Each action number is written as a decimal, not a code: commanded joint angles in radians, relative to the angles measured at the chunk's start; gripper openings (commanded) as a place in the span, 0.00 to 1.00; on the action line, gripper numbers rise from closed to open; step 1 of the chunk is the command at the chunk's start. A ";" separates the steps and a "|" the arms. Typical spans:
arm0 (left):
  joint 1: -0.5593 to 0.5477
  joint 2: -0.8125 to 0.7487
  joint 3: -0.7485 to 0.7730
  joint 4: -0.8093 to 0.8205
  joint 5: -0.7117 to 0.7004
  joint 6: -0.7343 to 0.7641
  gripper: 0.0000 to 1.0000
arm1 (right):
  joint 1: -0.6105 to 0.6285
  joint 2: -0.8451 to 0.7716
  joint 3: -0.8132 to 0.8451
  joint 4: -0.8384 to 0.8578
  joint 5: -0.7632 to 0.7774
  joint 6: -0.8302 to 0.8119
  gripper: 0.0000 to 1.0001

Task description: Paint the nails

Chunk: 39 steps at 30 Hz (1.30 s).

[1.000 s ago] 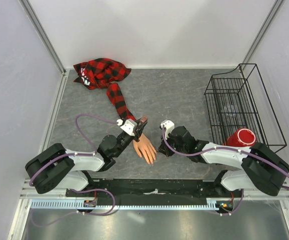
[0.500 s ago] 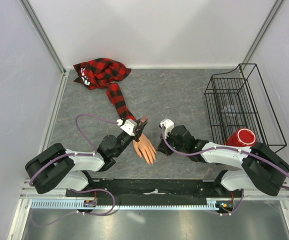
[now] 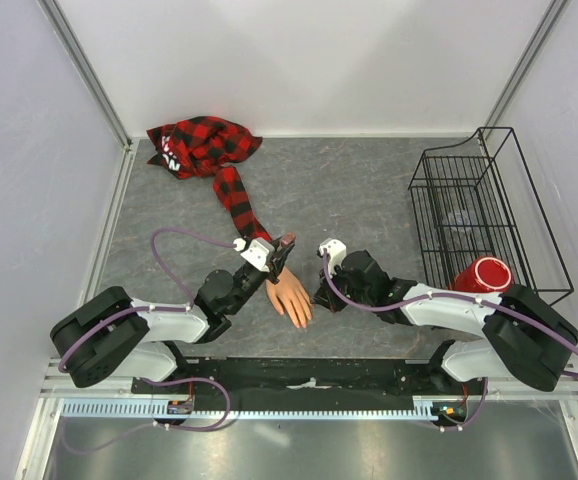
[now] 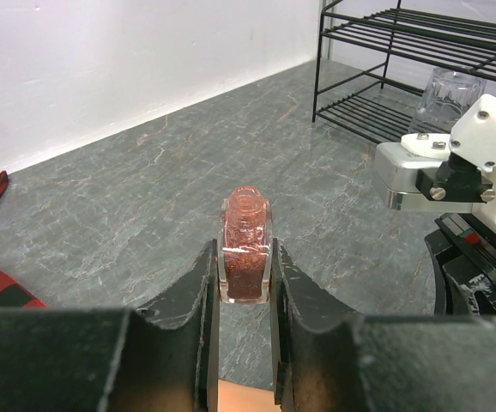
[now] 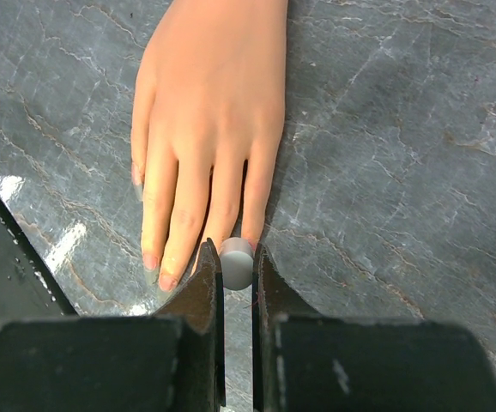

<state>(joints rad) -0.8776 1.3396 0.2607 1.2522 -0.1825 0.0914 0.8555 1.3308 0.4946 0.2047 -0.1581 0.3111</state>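
Observation:
The peach mannequin hand (image 3: 291, 296) lies palm down on the grey table, coming out of a red-and-black plaid sleeve (image 3: 234, 196). In the right wrist view its fingers (image 5: 209, 112) point toward me, and the nails (image 5: 167, 281) show at their tips. My right gripper (image 5: 237, 259) is shut on a small grey-white cap (image 5: 236, 263), right at the tips of two fingers; whatever hangs under the cap is hidden. My left gripper (image 4: 245, 268) is shut on a small uncapped bottle of reddish glitter polish (image 4: 245, 230), held upright beside the wrist (image 3: 281, 250).
A black wire rack (image 3: 484, 205) stands at the right with a clear glass (image 4: 450, 89) inside. A red cup (image 3: 482, 274) sits at the rack's near end. The bunched plaid shirt (image 3: 201, 143) lies at the back left. My right arm (image 4: 454, 172) shows in the left wrist view.
My right gripper has edged slightly left toward the fingertips. The left gripper and the bottle have stayed put.

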 commanded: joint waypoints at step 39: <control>-0.006 0.012 0.026 0.069 -0.020 0.045 0.02 | 0.016 -0.010 0.024 0.015 0.035 -0.006 0.00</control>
<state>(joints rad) -0.8776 1.3445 0.2607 1.2591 -0.1825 0.0910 0.8669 1.3296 0.4850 0.1791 -0.1299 0.3115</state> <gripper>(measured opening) 0.277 0.081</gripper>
